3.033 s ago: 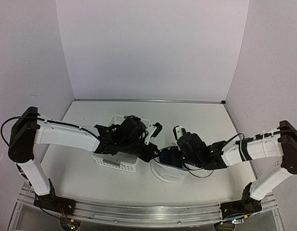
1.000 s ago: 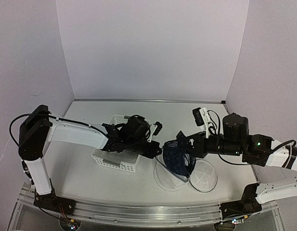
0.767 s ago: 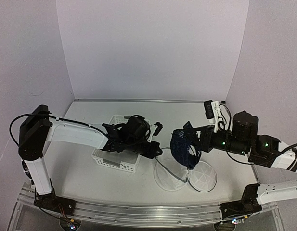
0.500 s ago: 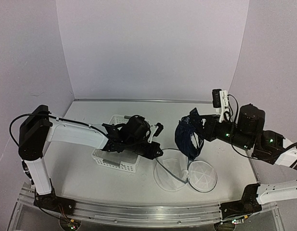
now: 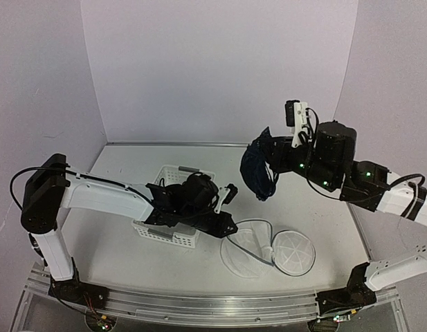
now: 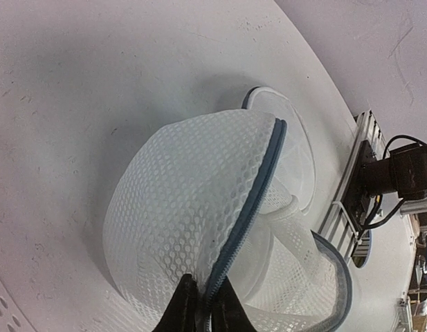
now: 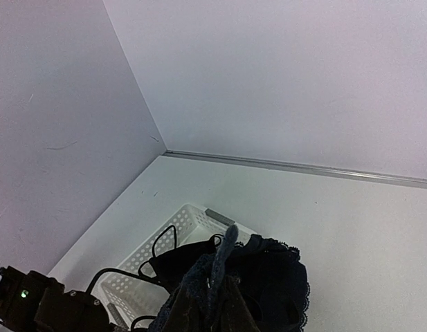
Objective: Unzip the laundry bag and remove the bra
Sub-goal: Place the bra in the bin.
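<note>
Top external view shows a white table closed in by pale walls at the back and on both sides, with a metal rail along its near edge; the widest bare stretch runs from the back wall down to the middle, and a narrower one lies to the right of the bag. A rectangular white plastic lattice basket sits left of centre, and the left arm reaches across its top, blocking that side. Just right of the basket lies the small round laundry bag of white translucent mesh, unzipped, its round lid flap folded flat on the table beside it. The black soft fabric bra hangs in the air above the table's right half, well apart from the bag and basket. The right gripper has its fingers pinched tight on the bundle's top. The left gripper is low at the bag's left edge; the left wrist view shows its fingers closed on the grey zip rim.
</note>
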`<state>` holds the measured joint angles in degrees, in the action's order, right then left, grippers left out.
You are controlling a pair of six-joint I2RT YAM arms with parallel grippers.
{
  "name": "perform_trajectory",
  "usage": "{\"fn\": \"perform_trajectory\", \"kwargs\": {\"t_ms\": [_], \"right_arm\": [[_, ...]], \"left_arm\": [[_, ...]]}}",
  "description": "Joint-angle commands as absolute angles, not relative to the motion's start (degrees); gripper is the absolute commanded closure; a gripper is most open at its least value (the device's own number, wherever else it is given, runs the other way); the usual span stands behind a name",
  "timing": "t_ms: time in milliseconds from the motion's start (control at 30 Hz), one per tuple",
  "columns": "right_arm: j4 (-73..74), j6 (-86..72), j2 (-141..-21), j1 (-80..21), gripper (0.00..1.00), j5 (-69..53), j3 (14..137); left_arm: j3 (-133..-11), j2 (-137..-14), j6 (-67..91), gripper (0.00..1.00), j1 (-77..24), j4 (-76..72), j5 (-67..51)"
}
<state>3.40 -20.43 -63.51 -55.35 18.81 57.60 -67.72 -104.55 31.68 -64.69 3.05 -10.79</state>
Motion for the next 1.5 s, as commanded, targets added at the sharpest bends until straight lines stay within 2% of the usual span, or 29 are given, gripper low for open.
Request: {"fn": "perform_trajectory", "kwargs": {"t_ms": [0, 167, 333, 667, 900, 1133, 1467], "right_arm": [[-2.27, -16.71, -67.65, -55.20, 1.00, 22.05, 62.68], [-3.33, -14.80, -74.36, -55.20, 1.00, 22.00, 67.06], [-4.63, -13.66, -80.12, -55.27, 1.00, 20.74, 71.37], [-4.66, -12.48, -92.20, -55.25, 1.00, 14.92, 81.04], [-1.94, -7.53, -102.47, -54.79, 1.00, 10.73, 88.54], [2.80, -4.15, -112.17, -54.51, 1.00, 9.46, 96.75], [5.79, -0.52, -124.51, -54.53, 1.00, 11.31, 104.14]], "left_arm": [[-66.14, -98.69, 33.51, 0.84, -65.26, 2.17, -9.85], [-62.45, -93.70, 34.27, 0.64, -65.43, 2.09, -7.05], [-58.43, -86.47, 31.65, 0.56, -65.48, 2.20, -6.01], [-51.99, -71.02, 26.71, 0.50, -65.48, 6.01, -4.07], [-50.70, -58.18, 22.31, 0.44, -65.32, 12.22, 4.77], [-51.28, -52.32, 21.07, 0.42, -65.29, 17.29, 9.93], [-50.58, -48.72, 21.27, 0.41, -65.28, 18.69, 11.43]]}}
